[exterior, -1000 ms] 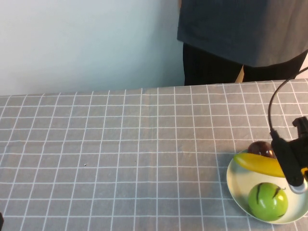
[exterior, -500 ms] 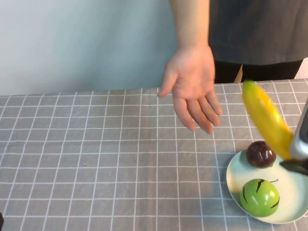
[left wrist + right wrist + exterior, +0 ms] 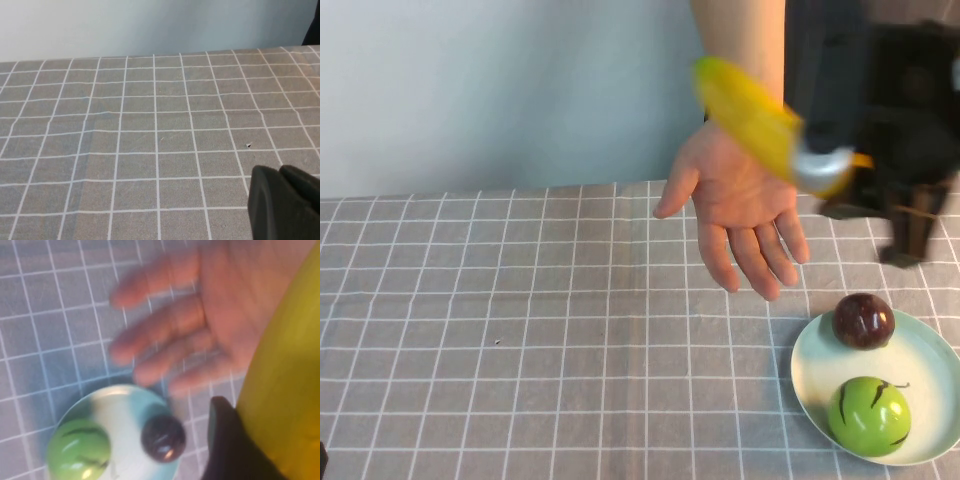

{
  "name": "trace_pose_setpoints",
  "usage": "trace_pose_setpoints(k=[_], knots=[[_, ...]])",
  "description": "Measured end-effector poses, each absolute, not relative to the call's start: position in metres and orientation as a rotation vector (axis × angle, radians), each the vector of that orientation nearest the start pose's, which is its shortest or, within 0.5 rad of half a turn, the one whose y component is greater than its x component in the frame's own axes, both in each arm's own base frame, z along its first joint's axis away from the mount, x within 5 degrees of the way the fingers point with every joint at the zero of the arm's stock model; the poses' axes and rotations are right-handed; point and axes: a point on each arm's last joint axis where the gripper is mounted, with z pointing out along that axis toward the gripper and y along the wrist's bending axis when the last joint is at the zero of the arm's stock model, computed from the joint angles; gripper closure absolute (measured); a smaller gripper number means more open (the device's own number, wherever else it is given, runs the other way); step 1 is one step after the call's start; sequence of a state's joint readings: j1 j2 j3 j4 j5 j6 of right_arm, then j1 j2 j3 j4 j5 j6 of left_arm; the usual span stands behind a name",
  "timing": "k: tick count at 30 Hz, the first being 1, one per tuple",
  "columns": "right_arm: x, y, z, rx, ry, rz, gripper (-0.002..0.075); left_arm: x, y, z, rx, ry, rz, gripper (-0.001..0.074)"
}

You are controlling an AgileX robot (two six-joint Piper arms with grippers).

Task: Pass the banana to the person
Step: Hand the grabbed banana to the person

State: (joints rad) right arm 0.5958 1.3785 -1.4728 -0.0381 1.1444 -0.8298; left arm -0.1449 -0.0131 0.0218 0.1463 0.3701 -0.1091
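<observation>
The yellow banana is held in the air by my right gripper, which is shut on its lower end. It hangs just above the person's open palm, which reaches over the table's far edge. In the right wrist view the banana fills one side, beside one dark finger, with the person's hand to the left of it. The person's dark shirt is mostly hidden behind my right arm. My left gripper is well above bare cloth, far from the banana, and its fingers look pressed together.
A pale plate at the front right holds a green round fruit and a dark red-brown fruit. Both also show in the right wrist view, on the plate. Grey checked cloth covers the table.
My right gripper has lifted the banana off the plate and carried it up and left, over the person's palm. The person's hand came in and stays open.
</observation>
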Motion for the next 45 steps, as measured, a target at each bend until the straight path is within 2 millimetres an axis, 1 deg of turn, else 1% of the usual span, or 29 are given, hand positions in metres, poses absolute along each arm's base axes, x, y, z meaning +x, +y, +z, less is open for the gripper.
trace_pose_setpoints(k=[3,6,9,14,18,20,21,25,27,30,34,36,38,40,43,45], knots=[[0.250,0.179,0.397,-1.761,1.883,-0.176,0.0449,0.053,-0.003,0.174,0.123,1.854,-0.033,0.0739],[0.270,0.196,0.383,-1.838,1.910,-0.215,0.0449,0.053,-0.003,0.173,0.123,1.856,-0.032,0.0739],[0.283,0.205,0.370,-1.878,1.933,-0.227,0.0449,0.053,-0.003,0.173,0.123,1.856,-0.032,0.0740],[0.292,0.211,0.356,-1.935,1.929,-0.258,0.0449,0.053,-0.003,0.173,0.123,1.856,-0.032,0.0739],[0.294,0.213,0.356,-1.927,1.905,-0.266,0.0449,0.053,-0.003,0.173,0.123,1.856,-0.032,0.0739],[0.295,0.214,0.356,-1.925,1.898,-0.267,0.0435,0.053,-0.003,0.173,0.123,1.856,-0.032,0.0739],[0.295,0.214,0.356,-1.923,1.896,-0.268,0.0413,0.053,-0.003,0.173,0.123,1.856,-0.032,0.0739],[0.295,0.214,0.357,-1.880,1.925,-0.274,0.0278,0.053,-0.003,0.173,0.123,1.856,-0.032,0.0739],[0.292,0.214,0.361,-1.844,1.940,-0.287,0.0246,0.053,-0.003,0.173,0.123,1.856,-0.032,0.0739],[0.281,0.211,0.378,-1.758,1.944,-0.318,0.0228,0.053,-0.003,0.173,0.123,1.856,-0.032,0.0739],[0.255,0.200,0.408,-1.595,1.975,-0.323,0.0225,0.053,-0.003,0.173,0.123,1.856,-0.032,0.0739],[0.246,0.193,0.419,-1.461,2.035,-0.304,0.0251,0.053,-0.003,0.173,0.123,1.856,-0.032,0.0739],[0.239,0.186,0.427,-1.320,2.088,-0.273,0.0316,0.053,-0.003,0.173,0.123,1.856,-0.032,0.0740],[0.229,0.177,0.430,-1.229,2.127,-0.247,0.0424,0.053,-0.003,0.173,0.123,1.856,-0.032,0.0740],[0.212,0.160,0.427,-1.153,2.178,-0.221,0.0580,0.053,-0.003,0.173,0.123,1.856,-0.032,0.0740],[0.198,0.147,0.426,-1.085,2.205,-0.198,0.0651,0.053,-0.003,0.173,0.123,1.856,-0.032,0.0739]])
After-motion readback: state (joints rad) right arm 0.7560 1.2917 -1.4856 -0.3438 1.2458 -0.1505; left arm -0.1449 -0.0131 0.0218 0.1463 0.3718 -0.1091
